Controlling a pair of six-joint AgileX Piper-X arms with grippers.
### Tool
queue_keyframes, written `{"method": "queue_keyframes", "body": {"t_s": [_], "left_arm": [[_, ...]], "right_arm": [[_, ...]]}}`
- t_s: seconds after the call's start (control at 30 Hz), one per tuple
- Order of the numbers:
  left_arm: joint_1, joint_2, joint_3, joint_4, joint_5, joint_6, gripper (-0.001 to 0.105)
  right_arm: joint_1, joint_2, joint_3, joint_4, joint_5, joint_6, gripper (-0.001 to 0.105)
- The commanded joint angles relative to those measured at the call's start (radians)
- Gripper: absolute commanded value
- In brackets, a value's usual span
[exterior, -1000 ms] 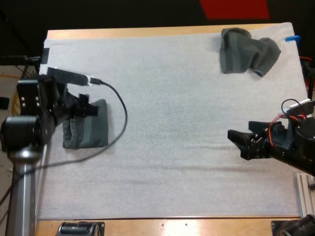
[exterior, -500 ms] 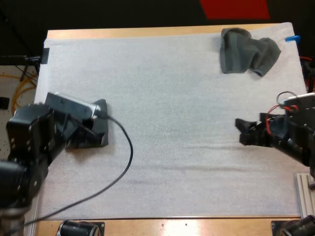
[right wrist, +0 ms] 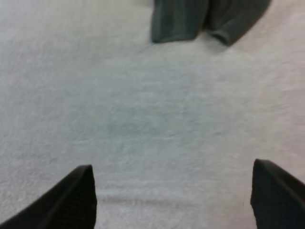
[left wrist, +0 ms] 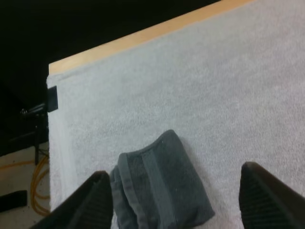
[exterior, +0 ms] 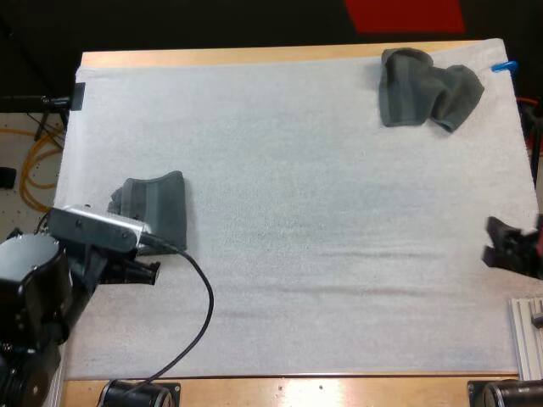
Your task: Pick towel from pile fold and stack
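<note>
The crumpled towel (exterior: 428, 97) is lying in a heap at the far right corner of the white mat (exterior: 297, 212). It is looking soft, floppy and light, so it will probably sag and bend when it is lifted. I think the best spot to pinch is a high bump or a loose edge, because the cloth there is sticking up and is easy to grab.

A folded towel (exterior: 157, 212) is sitting at the left side of the mat. The left gripper (exterior: 140, 271) is hovering just beside it, on the near side. Its two fingers are standing wide apart and holding nothing.

The right gripper (exterior: 509, 250) is hovering at the mat's right edge, well apart from the crumpled towel. Its fingers are standing wide apart too, with nothing between them.
</note>
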State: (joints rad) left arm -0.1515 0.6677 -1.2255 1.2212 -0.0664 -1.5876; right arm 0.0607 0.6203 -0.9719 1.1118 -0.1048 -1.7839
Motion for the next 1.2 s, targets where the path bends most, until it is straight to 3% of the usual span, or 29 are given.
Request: {"method": "queue_keyframes", "body": {"t_s": [0.0, 0.17, 0.3, 0.43, 0.73, 1.0, 1.17], "left_arm": [[0.001, -0.013, 0.002, 0.005, -0.017, -0.008, 0.056], [0.001, -0.071, 0.012, 0.008, -0.072, -0.009, 0.056], [0.001, -0.143, 0.065, 0.008, -0.105, -0.013, 0.056], [0.001, -0.218, 0.14, 0.008, -0.144, -0.037, 0.056], [0.001, -0.393, 0.259, 0.008, -0.145, -0.062, 0.056], [0.001, -0.6, 0.274, 0.011, -0.139, -0.061, 0.056], [0.001, -0.722, 0.274, 0.083, -0.139, -0.038, 0.056]], "right_arm": [[-0.015, -0.025, -0.011, 0.017, 0.004, -0.024, 0.066], [-0.029, -0.121, -0.011, 0.052, 0.092, -0.072, 0.066], [-0.029, -0.189, -0.011, 0.085, 0.126, -0.083, 0.066], [-0.029, -0.233, -0.011, 0.112, 0.129, -0.083, 0.066], [-0.029, -0.336, -0.011, 0.149, 0.129, -0.074, 0.066], [-0.029, -0.495, -0.011, 0.142, 0.129, -0.071, 0.066], [-0.029, -0.626, 0.006, 0.12, 0.129, -0.071, 0.066]]}}
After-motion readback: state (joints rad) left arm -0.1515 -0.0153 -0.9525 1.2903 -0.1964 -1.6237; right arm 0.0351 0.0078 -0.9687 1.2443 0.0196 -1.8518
